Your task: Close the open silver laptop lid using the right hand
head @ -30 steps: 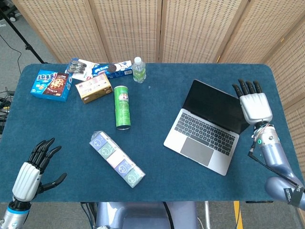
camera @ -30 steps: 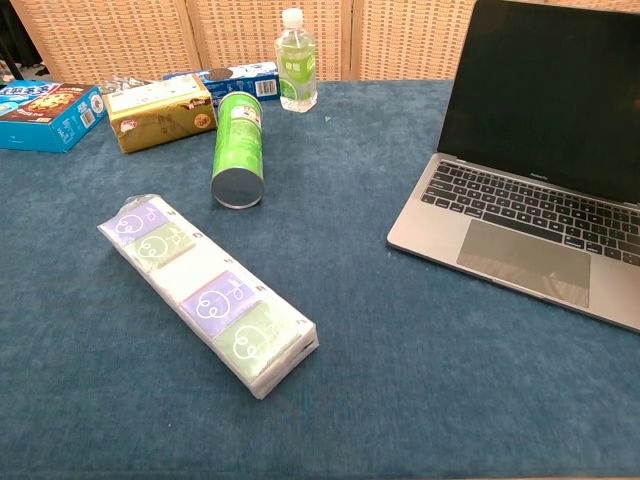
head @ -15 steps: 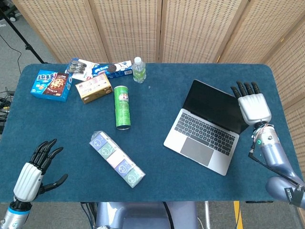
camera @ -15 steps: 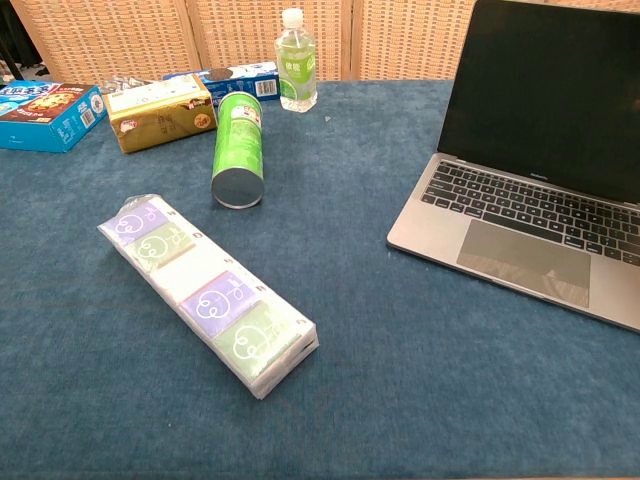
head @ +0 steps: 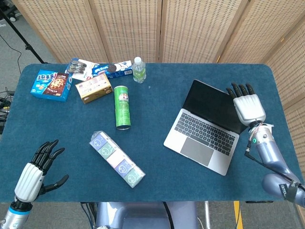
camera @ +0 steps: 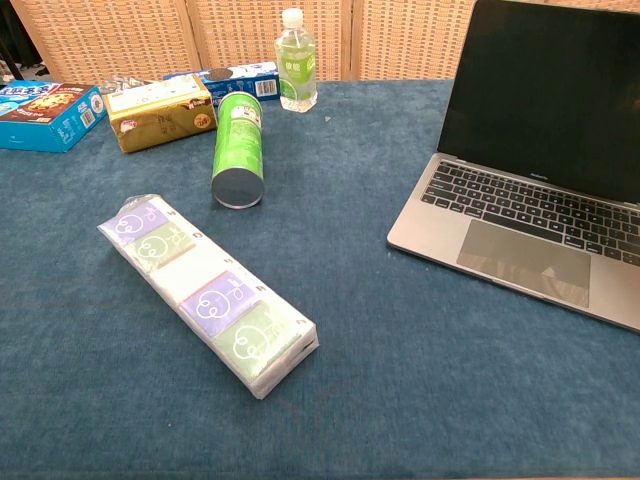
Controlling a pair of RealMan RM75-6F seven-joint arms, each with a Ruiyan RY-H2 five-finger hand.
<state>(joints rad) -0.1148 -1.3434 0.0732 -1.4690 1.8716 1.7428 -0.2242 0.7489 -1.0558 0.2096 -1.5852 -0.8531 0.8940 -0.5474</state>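
Each robot hand, left point(head: 32, 175) and right point(head: 248, 106), had a white back, black fingers; the right forearm point(head: 268, 153) was silver-blue with a black cable.

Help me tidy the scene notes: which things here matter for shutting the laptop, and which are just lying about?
For the job:
laptop, lid open
right hand, by the lid's right end

Lying about:
green can, on its side
tissue pack
water bottle
gold box
blue snack box
cookie packs
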